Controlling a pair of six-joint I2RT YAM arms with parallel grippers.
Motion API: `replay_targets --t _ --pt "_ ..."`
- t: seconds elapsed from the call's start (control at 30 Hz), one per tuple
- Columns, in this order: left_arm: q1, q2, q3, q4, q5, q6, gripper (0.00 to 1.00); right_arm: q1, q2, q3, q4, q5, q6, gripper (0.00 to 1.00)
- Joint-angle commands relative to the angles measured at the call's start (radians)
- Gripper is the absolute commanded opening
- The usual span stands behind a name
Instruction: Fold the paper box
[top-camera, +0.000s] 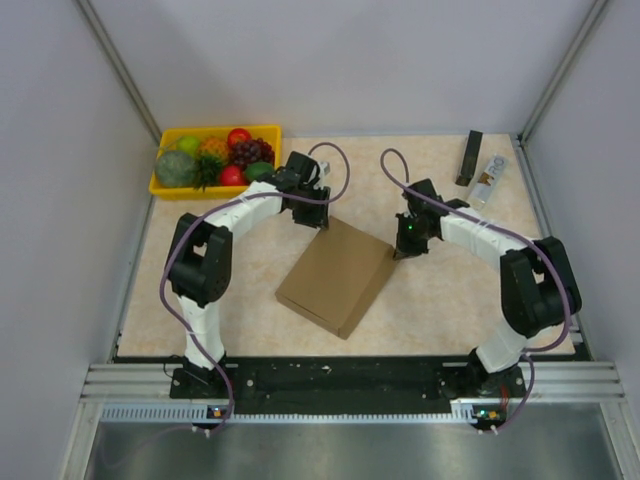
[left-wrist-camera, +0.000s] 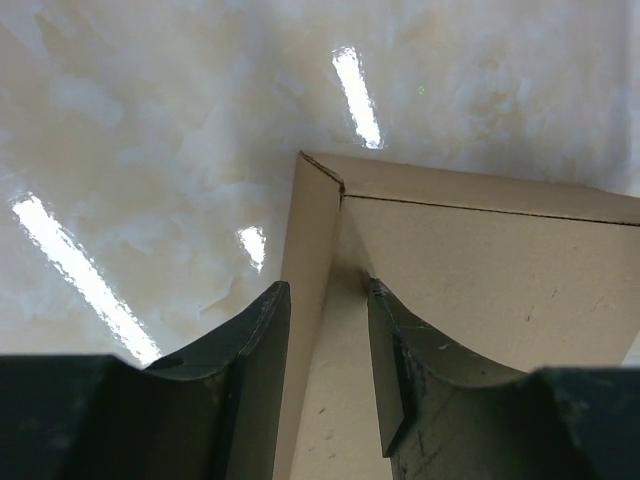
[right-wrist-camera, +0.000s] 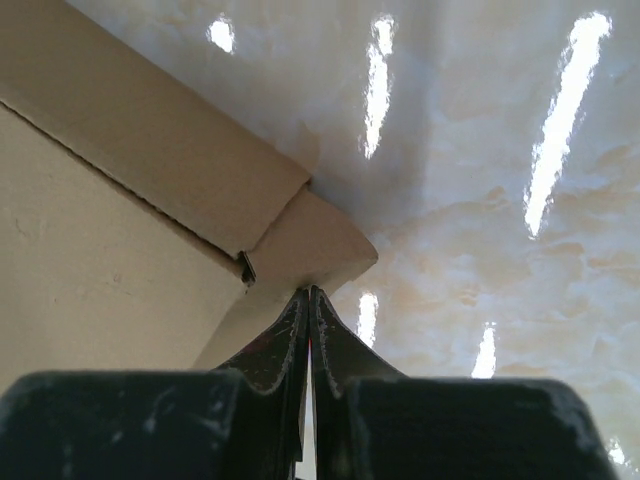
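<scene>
A yellow plastic tray (top-camera: 168, 187) heaped with glossy fruit sits at the far left corner of the cream, marble-patterned table (top-camera: 450, 300), whose polished top mirrors long streaks of light. Just right of it, the left gripper (left-wrist-camera: 325, 285) stands over the far left corner of the paper box (top-camera: 338, 276). Its 2 dark, curved fingers are moderately apart and straddle the box's upright edge, 1 outside the wall and 1 over the lid. Whether the pads press the cardboard is hard to tell.

The box is plain brown corrugated board, matte, folded into a flat rectangular mailer. It lies at an angle in the middle of the table.

At its right corner the right gripper (right-wrist-camera: 308, 292) has its scuffed black fingers pressed together, holding nothing. Their tips meet a small rounded cardboard tab (right-wrist-camera: 315, 245) that sticks out from the box.

Far right lie a black bar (top-camera: 469, 157) and a clear bottle (top-camera: 487, 180).
</scene>
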Motion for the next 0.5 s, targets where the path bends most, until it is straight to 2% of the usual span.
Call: replay_targets --t 0.0,0.27,0.47 --pt "-0.016 0.025 -0.003 0.028 0.042 -0.004 0.41 0.008 0.028 -0.017 0.145 -0.033 0.05 0.0" --pt "-0.051 0.067 0.026 0.028 0.083 -0.016 0.39 0.043 0.106 -0.074 0.429 -0.121 0.073 0.0" --pt "-0.07 0.079 0.026 0.031 0.123 -0.028 0.38 0.061 0.049 -0.135 0.654 -0.155 0.086 0.0"
